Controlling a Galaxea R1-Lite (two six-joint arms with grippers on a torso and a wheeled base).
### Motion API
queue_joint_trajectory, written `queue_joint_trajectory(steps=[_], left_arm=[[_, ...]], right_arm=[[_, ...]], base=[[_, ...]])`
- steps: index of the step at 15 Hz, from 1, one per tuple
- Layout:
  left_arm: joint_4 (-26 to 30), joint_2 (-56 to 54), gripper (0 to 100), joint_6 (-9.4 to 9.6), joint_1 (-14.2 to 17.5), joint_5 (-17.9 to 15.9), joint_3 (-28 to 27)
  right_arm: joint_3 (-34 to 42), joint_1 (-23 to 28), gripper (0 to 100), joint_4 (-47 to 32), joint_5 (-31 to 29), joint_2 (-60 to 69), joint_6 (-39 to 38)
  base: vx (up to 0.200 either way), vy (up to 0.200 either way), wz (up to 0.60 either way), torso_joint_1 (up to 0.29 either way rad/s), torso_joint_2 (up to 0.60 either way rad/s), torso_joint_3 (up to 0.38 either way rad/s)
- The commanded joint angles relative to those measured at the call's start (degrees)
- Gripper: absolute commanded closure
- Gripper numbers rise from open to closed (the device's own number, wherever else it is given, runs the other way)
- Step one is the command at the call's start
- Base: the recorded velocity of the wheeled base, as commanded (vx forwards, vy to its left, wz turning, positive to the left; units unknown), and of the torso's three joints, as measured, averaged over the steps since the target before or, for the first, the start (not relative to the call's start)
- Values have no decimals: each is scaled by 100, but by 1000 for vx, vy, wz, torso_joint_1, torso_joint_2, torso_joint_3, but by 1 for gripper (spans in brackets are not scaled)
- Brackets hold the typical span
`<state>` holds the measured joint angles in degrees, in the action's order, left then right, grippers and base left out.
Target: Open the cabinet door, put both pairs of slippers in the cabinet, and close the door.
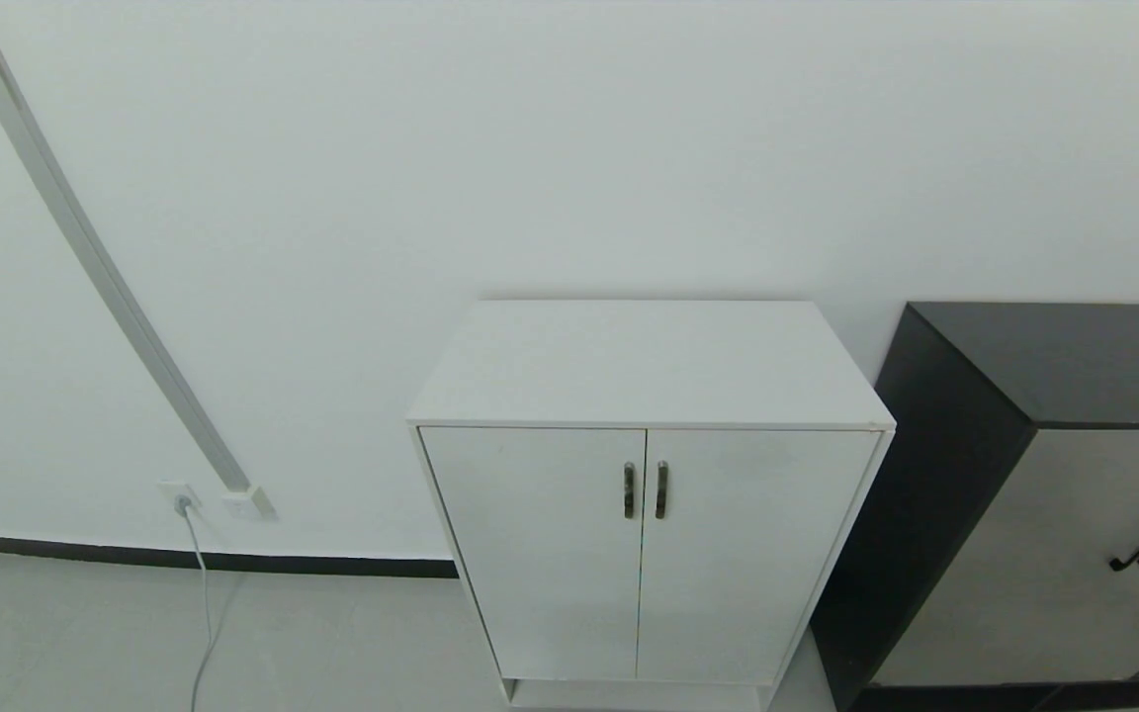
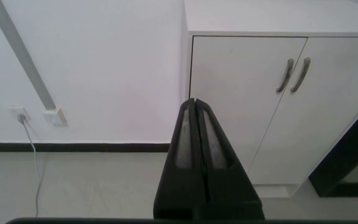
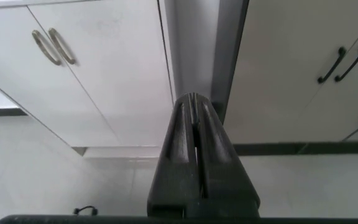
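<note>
The white two-door cabinet [image 1: 644, 554] stands against the wall with both doors flush, just beside a black-sided cabinet [image 1: 935, 475]. The left gripper [image 2: 195, 106] and the right gripper [image 3: 194, 99] hang in front of it, each clenched empty.

Brightness: bright, even, diffuse over wall [image 1: 530, 148] and white cabinet [image 1: 644, 366].
Shadows: soft and faint; deepest in gap beside black cabinet [image 1: 945, 475].
Glare: mild sheen on black cabinet's grey door.
Distortion: cable duct [image 1: 85, 247] bowed near head view's edge.
</note>
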<state>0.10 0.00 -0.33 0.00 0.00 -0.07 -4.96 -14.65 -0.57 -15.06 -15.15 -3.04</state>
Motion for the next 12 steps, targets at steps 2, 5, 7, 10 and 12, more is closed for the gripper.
queue_joint_trajectory(steps=[2, 5, 7, 10, 12], left_arm=[[-1, 0, 100, -2, 0, 0, 7], [-1, 0, 100, -2, 0, 0, -1], [-1, 9, 100, -2, 0, 0, 7], [-1, 0, 100, -2, 0, 0, 7], [-1, 0, 100, -2, 0, 0, -1]], right_arm=[[92, -2, 100, 5, 3, 382, 137], [250, -2, 100, 13, 20, 557, 145], [364, -2, 100, 31, 161, 645, 154], [364, 15, 100, 49, 618, 821, 216], [391, 85, 100, 31, 1119, 900, 216]], base=[[0, 0, 0, 0, 0, 0], [0, 0, 0, 0, 0, 0], [0, 0, 0, 0, 0, 0], [0, 0, 0, 0, 0, 0], [0, 0, 0, 0, 0, 0]])
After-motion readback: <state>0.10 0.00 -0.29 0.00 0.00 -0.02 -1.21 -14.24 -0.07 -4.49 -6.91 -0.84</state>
